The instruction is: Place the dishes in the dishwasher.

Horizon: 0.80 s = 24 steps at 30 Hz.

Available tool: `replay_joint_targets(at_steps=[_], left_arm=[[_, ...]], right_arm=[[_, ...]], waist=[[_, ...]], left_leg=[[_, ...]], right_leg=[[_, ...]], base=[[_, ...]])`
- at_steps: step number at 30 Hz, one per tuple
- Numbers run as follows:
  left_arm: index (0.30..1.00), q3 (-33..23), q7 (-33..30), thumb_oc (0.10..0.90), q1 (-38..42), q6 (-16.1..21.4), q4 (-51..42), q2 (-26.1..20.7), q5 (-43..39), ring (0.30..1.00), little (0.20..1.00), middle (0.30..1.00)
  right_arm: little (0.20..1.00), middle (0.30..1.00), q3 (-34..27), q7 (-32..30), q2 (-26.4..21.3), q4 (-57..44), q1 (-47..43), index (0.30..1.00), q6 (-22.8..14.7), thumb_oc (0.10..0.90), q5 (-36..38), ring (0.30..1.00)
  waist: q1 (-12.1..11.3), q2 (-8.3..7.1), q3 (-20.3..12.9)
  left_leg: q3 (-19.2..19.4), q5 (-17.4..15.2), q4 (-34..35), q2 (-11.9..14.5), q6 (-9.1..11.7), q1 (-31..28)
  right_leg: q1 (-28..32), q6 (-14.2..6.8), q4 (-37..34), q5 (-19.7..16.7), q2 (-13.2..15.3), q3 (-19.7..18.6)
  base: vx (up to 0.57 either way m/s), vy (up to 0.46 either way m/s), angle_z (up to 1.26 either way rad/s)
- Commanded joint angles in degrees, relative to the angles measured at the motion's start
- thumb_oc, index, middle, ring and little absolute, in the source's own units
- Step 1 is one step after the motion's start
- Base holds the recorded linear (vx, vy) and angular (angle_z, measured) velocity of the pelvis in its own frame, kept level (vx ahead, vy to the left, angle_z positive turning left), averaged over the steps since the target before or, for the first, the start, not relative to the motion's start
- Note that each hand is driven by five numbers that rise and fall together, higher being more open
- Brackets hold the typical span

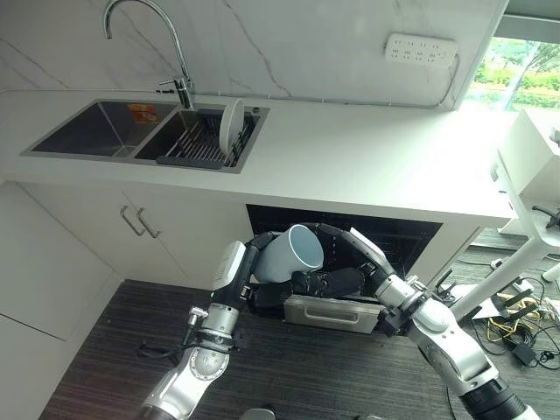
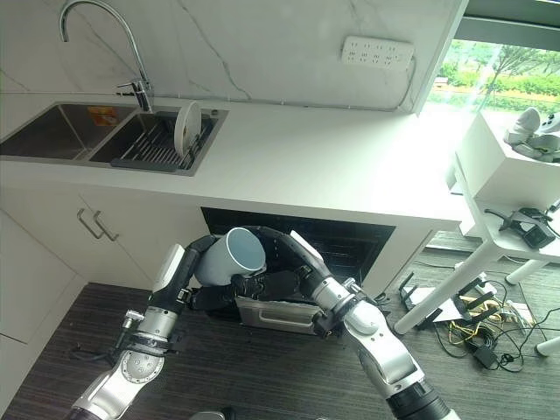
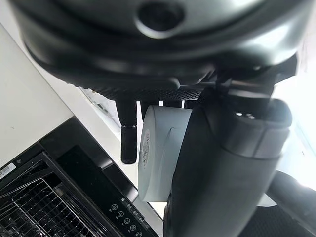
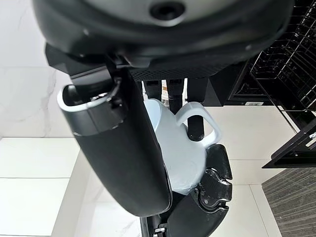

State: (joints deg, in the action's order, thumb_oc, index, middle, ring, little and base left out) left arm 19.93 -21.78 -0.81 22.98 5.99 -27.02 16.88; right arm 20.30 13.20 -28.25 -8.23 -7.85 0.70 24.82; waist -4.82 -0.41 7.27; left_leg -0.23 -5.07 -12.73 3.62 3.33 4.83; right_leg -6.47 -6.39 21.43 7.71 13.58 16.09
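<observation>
Item: pale blue mug, held between both my hands in front of the open dishwasher under the counter. Left hand: fingers curled round the mug's body. Right hand: fingers wrapped about the mug, one through its handle. Also logged: white plate upright in the sink rack

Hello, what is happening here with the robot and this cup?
The robot holds a pale blue mug with both hands in front of the open dishwasher under the counter. The left hand and the right hand are both curled round it; a right finger passes through the handle. The mug is not yet in the rack. A white plate stands in the sink rack.
</observation>
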Motion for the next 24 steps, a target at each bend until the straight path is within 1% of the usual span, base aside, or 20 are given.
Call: replay_joint_targets(at_steps=[1, 6, 7, 8, 9, 10, 11, 12, 13, 17, 20, 24], left_arm=[[0.900, -2.7, -1.3, 0.800, 4.4, 4.9, -8.2, -3.3, -0.6, 0.900, 0.900, 0.900], [0.900, -2.8, -2.2, 0.800, 4.2, 4.5, -7.9, -2.9, -0.1, 0.900, 0.900, 0.900], [0.900, -3.4, -2.7, 0.800, 3.7, 3.9, -7.9, -2.6, 0.0, 0.900, 0.900, 0.900], [0.900, -3.4, -2.8, 0.800, 3.7, 3.7, -7.9, -2.6, 0.0, 0.900, 0.900, 0.900], [0.900, -4.2, -2.8, 0.800, 3.5, 3.1, -7.9, -2.4, 0.0, 0.900, 0.900, 0.900], [0.900, -6.1, -0.1, 0.800, 4.5, 0.5, -9.8, -2.0, -1.7, 0.900, 0.900, 0.900], [0.900, -5.9, 1.1, 0.800, 5.5, 0.1, -8.8, -1.8, -6.3, 0.900, 0.900, 0.900], [0.900, -3.9, -3.7, 0.800, 4.9, -1.2, -7.3, -0.9, -0.9, 0.900, 0.900, 0.900], [0.900, -3.5, -4.3, 0.800, 4.8, -1.1, -7.1, -0.8, -0.4, 0.900, 0.900, 0.900], [0.900, 0.0, -12.1, 0.800, 4.0, 0.1, -5.0, 0.4, 6.0, 0.900, 0.900, 0.900], [0.900, 0.4, -14.0, 0.800, 3.8, 0.5, -3.9, 0.6, 7.5, 0.900, 0.900, 0.900], [0.900, 0.1, -14.2, 0.800, 3.6, -0.1, -3.8, 0.3, 7.2, 0.900, 0.900, 0.900]], right_arm=[[0.300, 0.300, 0.4, 1.4, 3.2, -4.2, -6.7, 0.300, -6.6, 0.400, 4.3, 0.300], [0.300, 0.300, -1.2, -2.2, 3.9, -3.6, -5.7, 0.300, -8.5, 0.400, 4.9, 0.300], [0.300, 0.300, -3.1, -4.4, 4.0, -3.1, -4.5, 0.300, -9.4, 0.400, 5.3, 0.300], [0.300, 0.300, -3.5, -4.8, 4.0, -3.0, -4.2, 0.300, -9.7, 0.400, 5.4, 0.300], [0.300, 0.300, -5.7, -6.1, 4.0, -2.6, -2.9, 0.300, -10.7, 0.400, 5.6, 0.300], [0.300, 0.300, -7.0, -7.3, 4.1, -2.8, -2.3, 0.300, -10.3, 0.400, 5.3, 0.300], [0.300, 0.300, -7.9, -7.3, 4.5, -2.0, -1.5, 0.300, -11.3, 0.400, 5.2, 0.300], [0.300, 0.300, -9.3, -6.5, 4.7, -1.3, -0.6, 0.300, -12.6, 0.400, 6.1, 0.300], [0.300, 0.300, -9.5, -6.5, 4.6, -1.2, -0.4, 0.300, -12.8, 0.400, 6.3, 0.300], [0.300, 0.300, -11.6, -5.7, 3.8, 0.3, 1.1, 0.300, -15.2, 0.400, 8.8, 0.300], [0.300, 0.300, -13.4, -6.0, 3.3, 0.4, 2.1, 0.300, -15.8, 0.400, 10.3, 0.300], [0.300, 0.300, -15.2, -6.2, 3.4, 0.7, 3.3, 0.300, -16.8, 0.400, 10.9, 0.300]], waist=[[0.5, -1.77, -2.8], [0.8, -1.62, -2.7], [1.2, -1.56, -2.8], [1.3, -1.55, -2.8], [1.9, -1.50, -2.7], [2.4, -0.99, -2.7], [2.9, -0.92, -2.8], [3.5, -1.44, -2.6], [3.5, -1.52, -2.6], [4.5, -2.41, -1.9], [5.1, -2.62, -1.8], [5.7, -2.52, -1.8]], left_leg=[[6.5, -9.4, -4.5, 0.7, -1.8, -0.3], [6.6, -9.4, -4.5, 0.8, -1.8, -0.3], [6.8, -9.5, -4.5, 0.9, -1.8, -0.4], [6.9, -9.5, -4.5, 0.9, -1.8, -0.4], [7.2, -9.5, -4.5, 1.0, -1.8, -0.5], [7.2, -9.3, -4.5, 1.1, -1.6, -0.6], [6.9, -9.3, -4.5, 0.9, -1.5, -0.5], [7.4, -9.5, -4.5, 1.1, -1.7, -0.5], [7.4, -9.6, -4.5, 1.1, -1.8, -0.5], [8.6, -10.0, -4.5, 1.5, -2.1, -0.9], [9.1, -10.1, -4.5, 1.7, -2.1, -1.0], [9.5, -10.0, -4.5, 1.9, -2.1, -1.0]], right_leg=[[2.9, -3.3, -4.2, 2.3, -0.4, -3.3], [3.0, -3.2, -4.2, 2.3, -0.4, -3.2], [2.9, -3.2, -4.2, 2.3, -0.5, -3.4], [2.9, -3.2, -4.2, 2.3, -0.5, -3.4], [2.8, -3.3, -4.2, 2.3, -0.5, -3.5], [2.8, -3.2, -4.2, 2.5, -0.6, -3.7], [2.6, -3.2, -4.2, 2.3, -0.8, -4.1], [2.3, -3.5, -4.2, 2.2, -0.9, -4.4], [2.3, -3.5, -4.2, 2.2, -0.9, -4.5], [2.4, -3.6, -4.2, 2.0, -1.1, -4.7], [2.3, -3.6, -4.2, 2.0, -1.3, -5.0], [2.2, -3.6, -4.2, 2.0, -1.3, -5.2]], base=[[0.00, 0.000, 0.00], [0.00, 0.000, 0.00], [0.00, 0.000, 0.00], [0.00, 0.000, 0.00], [0.01, 0.041, 0.02], [0.01, 0.052, 0.02], [0.00, 0.000, 0.00], [0.00, 0.000, 0.00], [-0.01, -0.051, -0.01], [-0.02, -0.050, -0.03], [-0.01, -0.018, -0.07], [0.00, -0.001, -0.03]])
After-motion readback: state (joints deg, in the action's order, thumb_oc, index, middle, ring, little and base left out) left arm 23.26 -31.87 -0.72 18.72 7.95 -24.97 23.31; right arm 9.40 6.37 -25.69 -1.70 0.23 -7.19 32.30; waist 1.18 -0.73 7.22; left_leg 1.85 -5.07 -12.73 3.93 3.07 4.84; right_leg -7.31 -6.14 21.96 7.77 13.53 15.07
